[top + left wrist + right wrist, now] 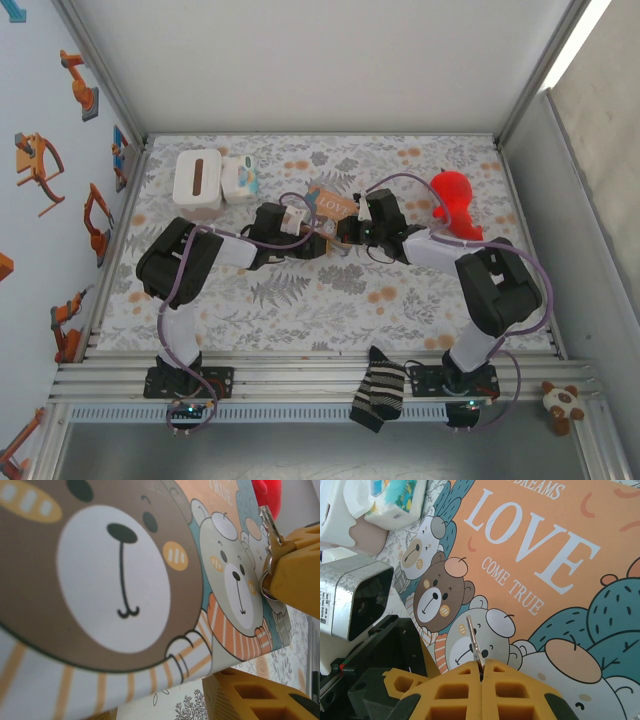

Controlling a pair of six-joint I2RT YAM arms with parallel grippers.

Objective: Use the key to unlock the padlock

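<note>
The key [474,640], a thin silvery sliver, sticks up from my right gripper [481,667], whose yellow jaws are shut on it. It points at the grey bear printed on the "LOVE" box [535,555]. In the left wrist view the key [267,522] and its ring hang at the right gripper's fingers [300,575], close to the box [115,580]. The box stands tilted in front of my left gripper's jaws, its lower edge meeting one finger [255,695]. From above, both grippers [322,236] [348,232] meet below the box [335,200]. The padlock is hidden.
A white tissue box [197,180] and a tissue packet [240,178] stand at the back left. A red plush toy [455,200] sits at the back right. A striped sock [378,392] hangs on the front rail, and a small plush [563,403] lies beyond the right base.
</note>
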